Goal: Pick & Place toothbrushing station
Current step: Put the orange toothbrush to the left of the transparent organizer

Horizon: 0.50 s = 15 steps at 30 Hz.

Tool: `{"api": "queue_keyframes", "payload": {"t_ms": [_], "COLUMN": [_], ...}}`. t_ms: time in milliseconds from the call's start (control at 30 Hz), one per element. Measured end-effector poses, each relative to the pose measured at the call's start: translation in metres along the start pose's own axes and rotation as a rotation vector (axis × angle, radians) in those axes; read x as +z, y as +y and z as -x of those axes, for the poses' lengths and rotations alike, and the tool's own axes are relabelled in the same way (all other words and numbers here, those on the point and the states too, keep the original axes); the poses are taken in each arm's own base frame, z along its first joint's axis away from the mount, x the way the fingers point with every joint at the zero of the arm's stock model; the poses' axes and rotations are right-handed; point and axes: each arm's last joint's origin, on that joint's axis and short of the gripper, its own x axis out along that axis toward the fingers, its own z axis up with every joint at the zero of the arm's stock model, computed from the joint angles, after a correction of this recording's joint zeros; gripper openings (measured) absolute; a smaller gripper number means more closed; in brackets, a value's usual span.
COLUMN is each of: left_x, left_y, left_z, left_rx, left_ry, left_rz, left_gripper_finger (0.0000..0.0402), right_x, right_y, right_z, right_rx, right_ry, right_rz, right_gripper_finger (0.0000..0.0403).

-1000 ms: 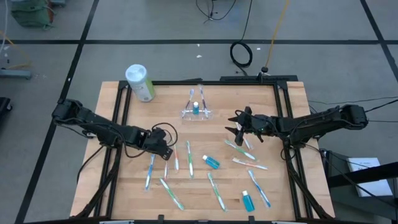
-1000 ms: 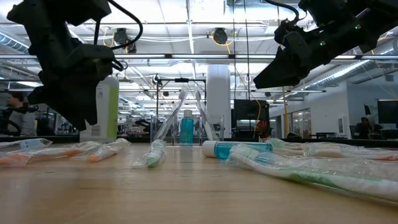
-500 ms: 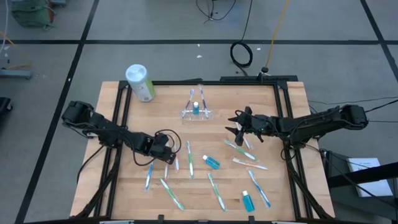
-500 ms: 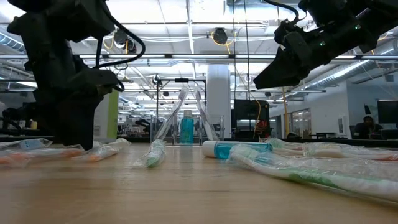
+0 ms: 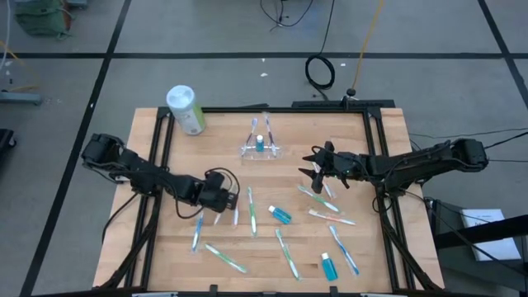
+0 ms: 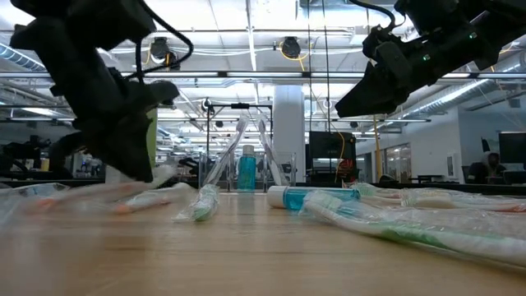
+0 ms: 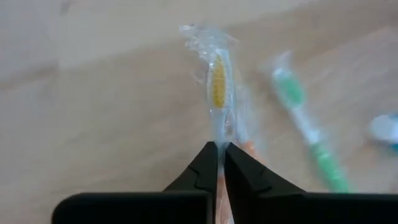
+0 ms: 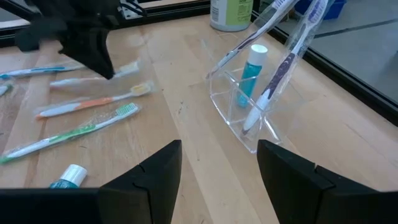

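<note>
The toothbrushing station (image 5: 261,151), a clear holder, stands on its base at the table's far middle, with a blue tube and two brushes in it. It also shows in the right wrist view (image 8: 249,106). My left gripper (image 5: 227,200) is low over the table's left middle, shut on an orange toothbrush (image 7: 217,87) in a clear wrapper. My right gripper (image 5: 314,165) hovers open to the right of the station, with nothing between its fingers (image 8: 158,174). My left gripper pinches the wrapped orange toothbrush by its neck (image 7: 219,127), just behind the bristle head, between its two fingers. The fingers slant down from the table's left and lie roughly along the brush, whose head reaches out past the fingertips. Whether the brush is clear of the table I cannot tell.
Several wrapped toothbrushes lie loose across the near half, among them a green one (image 5: 252,211) and a blue one (image 5: 198,233). Two small blue tubes (image 5: 280,214) (image 5: 328,266) lie among them. A pale-green cylinder with a white lid (image 5: 186,109) stands at the far left corner.
My left gripper has gone down and toward the table's right edge, onto the loose brushes, rolling its wrist a little. Its fingers have shut on the orange toothbrush. The wrapped brushes beside it show blurred in the low view.
</note>
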Motion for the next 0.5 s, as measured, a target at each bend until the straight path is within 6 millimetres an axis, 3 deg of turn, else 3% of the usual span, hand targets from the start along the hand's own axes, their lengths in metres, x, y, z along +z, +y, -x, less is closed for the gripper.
{"api": "queue_keyframes", "payload": {"t_ms": [233, 500], "left_x": [0.022, 0.061], "left_y": [-0.014, -0.043], "left_z": [0.023, 0.055], "left_rx": [-0.113, -0.18], "left_ry": [-0.314, -0.771], "left_rz": [-0.078, -0.334], "left_gripper_finger": [0.0005, 0.0021], "right_x": [0.0, 0.001], "right_y": [0.0, 0.0], "right_z": [0.0, 0.0], "right_rx": [0.0, 0.001], "right_ry": [-0.001, -0.009], "right_rz": [0.0, -0.002], "right_gripper_finger": [0.0201, 0.0201]}}
